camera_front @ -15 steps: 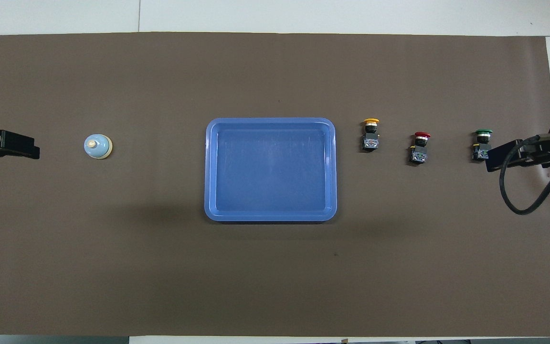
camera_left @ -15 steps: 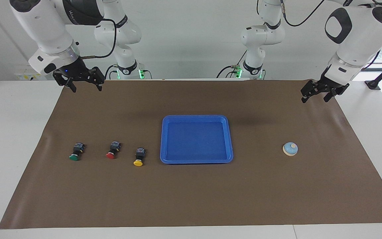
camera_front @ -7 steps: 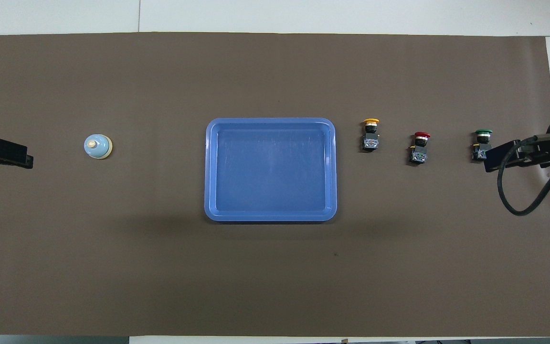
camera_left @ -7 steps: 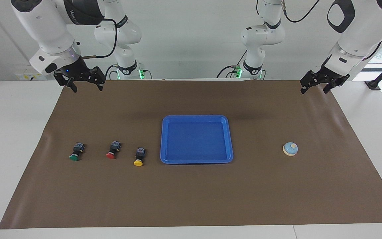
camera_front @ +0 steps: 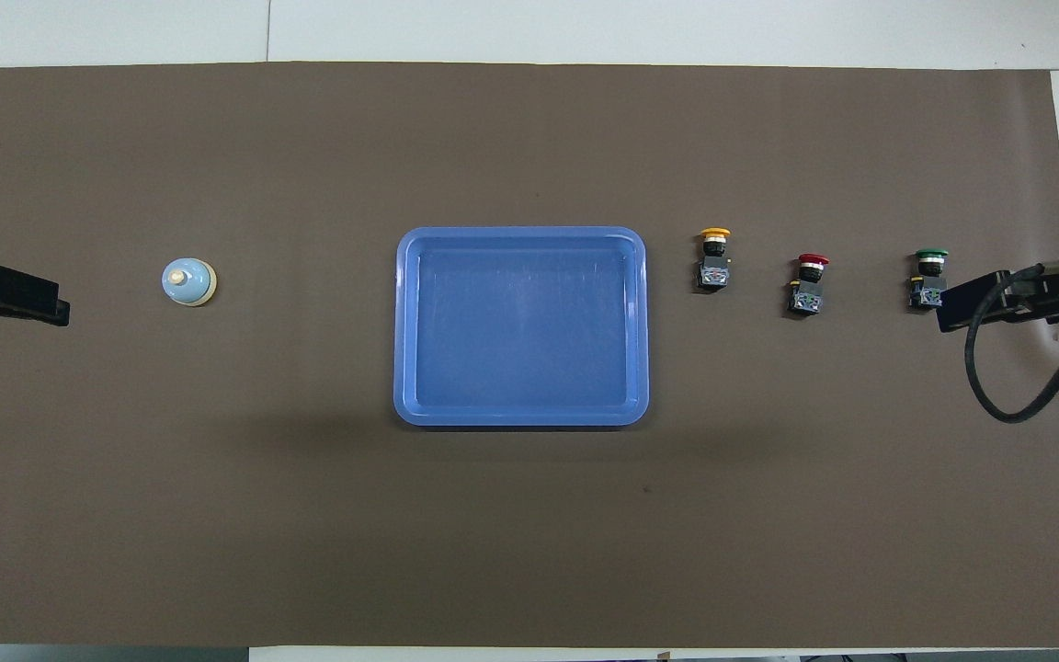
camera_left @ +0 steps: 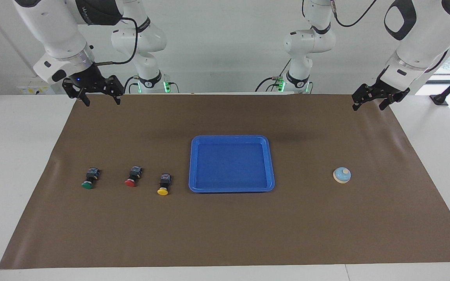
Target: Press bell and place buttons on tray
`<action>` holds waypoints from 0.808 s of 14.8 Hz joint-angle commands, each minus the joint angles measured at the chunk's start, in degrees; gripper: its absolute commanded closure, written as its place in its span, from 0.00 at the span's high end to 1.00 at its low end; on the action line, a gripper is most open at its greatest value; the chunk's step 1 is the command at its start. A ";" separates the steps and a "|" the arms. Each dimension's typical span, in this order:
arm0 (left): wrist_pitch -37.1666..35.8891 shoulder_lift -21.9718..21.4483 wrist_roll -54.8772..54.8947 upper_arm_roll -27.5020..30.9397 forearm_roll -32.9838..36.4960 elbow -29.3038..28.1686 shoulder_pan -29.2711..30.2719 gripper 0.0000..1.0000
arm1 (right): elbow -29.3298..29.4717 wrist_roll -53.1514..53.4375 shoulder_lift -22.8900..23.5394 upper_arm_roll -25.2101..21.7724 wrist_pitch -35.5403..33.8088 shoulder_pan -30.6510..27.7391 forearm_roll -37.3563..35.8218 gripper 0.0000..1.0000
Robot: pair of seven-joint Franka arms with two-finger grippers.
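The light-blue bell (camera_left: 342, 175) stands on the brown mat toward the left arm's end; it also shows in the overhead view (camera_front: 188, 281). The blue tray (camera_left: 231, 190) lies empty mid-mat (camera_front: 520, 418). The yellow button (camera_left: 164, 185), red button (camera_left: 132, 178) and green button (camera_left: 88, 180) lie in a row beside the tray toward the right arm's end, yellow closest to it. My left gripper (camera_left: 369, 103) hangs open and empty over the mat's edge at its own end. My right gripper (camera_left: 100, 100) hangs open and empty over the mat's edge at its end.
The brown mat (camera_left: 225, 226) covers most of the white table. In the overhead view the right gripper's tip (camera_front: 950, 311) shows beside the green button (camera_front: 928, 274), with a looping black cable (camera_front: 998, 405).
Both grippers have risen a little and the left one has drawn slightly back toward the robots. The bell, tray and buttons have not moved.
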 commanded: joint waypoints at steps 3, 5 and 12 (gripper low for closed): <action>-1.40 0.41 0.55 0.35 -0.09 1.14 -0.57 1.00 | -2.73 -0.26 -1.93 0.70 0.22 -0.23 -0.18 1.00; -1.22 0.41 0.73 0.35 -0.09 1.14 -0.57 1.00 | -5.97 1.93 -3.51 0.96 1.35 0.03 -0.18 1.00; 0.54 0.68 3.01 0.44 0.08 1.23 -0.57 1.00 | -16.62 8.88 -1.34 4.30 18.05 0.99 -0.18 1.00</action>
